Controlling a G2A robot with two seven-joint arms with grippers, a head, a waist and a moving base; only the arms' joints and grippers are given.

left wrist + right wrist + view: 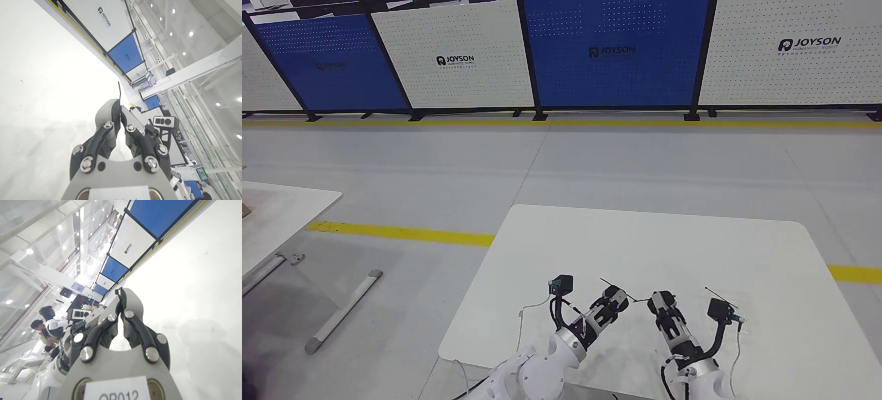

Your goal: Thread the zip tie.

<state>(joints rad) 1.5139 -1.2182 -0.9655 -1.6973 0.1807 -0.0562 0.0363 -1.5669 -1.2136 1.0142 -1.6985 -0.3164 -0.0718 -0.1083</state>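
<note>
Black zip tie [119, 91] clamped in left fingers [105, 113], its end pinched by right fingers [134, 302], over white table [662, 240]

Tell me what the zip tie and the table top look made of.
The zip tie: likely matt black plastic, a thin flat strip, slightly bent, sticking out of the left hand. The table top: white, smooth, perhaps laminate; hard to tell.

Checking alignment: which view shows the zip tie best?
Left wrist view: the zip tie juts as a dark strip from the shut left hand, against the white table. Right wrist view: a dark bit in the right hand. Top view: too small to tell.
</note>
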